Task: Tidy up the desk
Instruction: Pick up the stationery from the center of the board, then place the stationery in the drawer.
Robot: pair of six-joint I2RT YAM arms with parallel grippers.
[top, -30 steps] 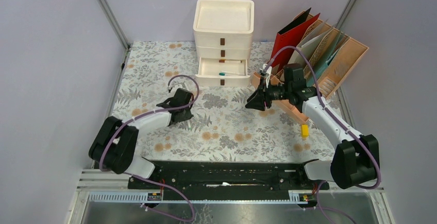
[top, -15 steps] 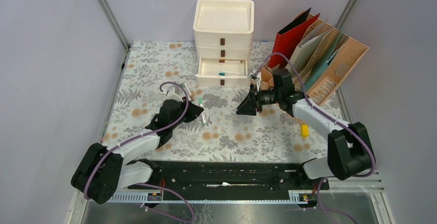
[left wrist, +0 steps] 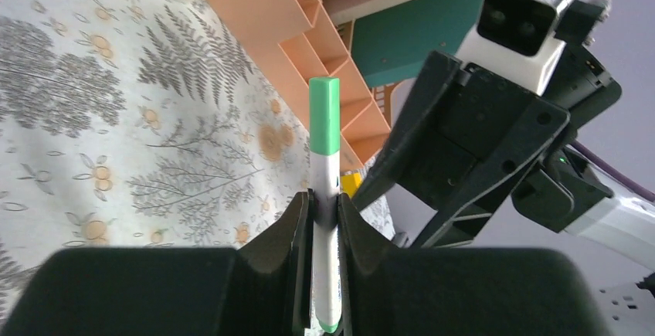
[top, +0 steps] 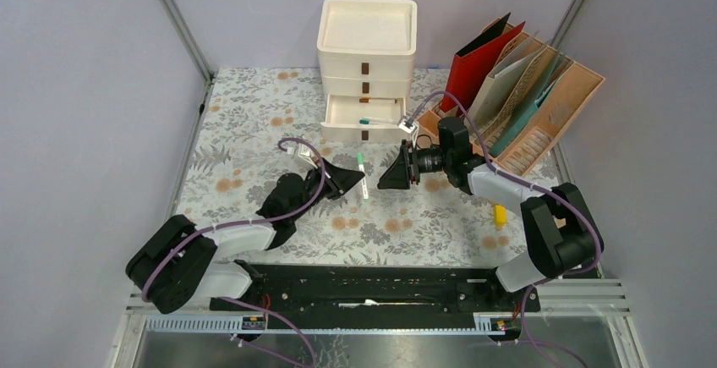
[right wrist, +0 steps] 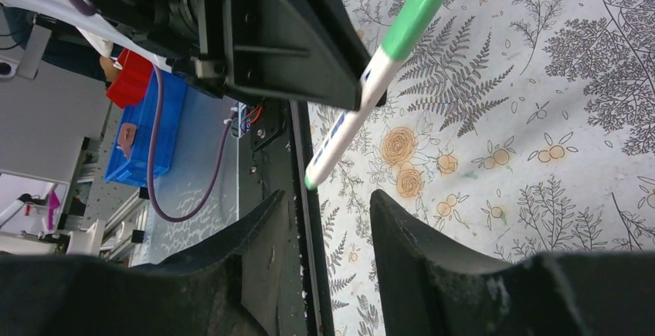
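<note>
I find L tool pinching the marker mid-barrel, clear of the counter, cap toward the drawers, by spread R tool, prob. for handover.

The counter was a large rectangular top, lying flat and level across the middle of the overhead view. A pale cloth covered it, printed with grey-green ferns and small orange flowers. The cloth lay smooth and flat, with no folds to be seen. In both wrist views the same fern and flower print showed close up and sharp.
</note>
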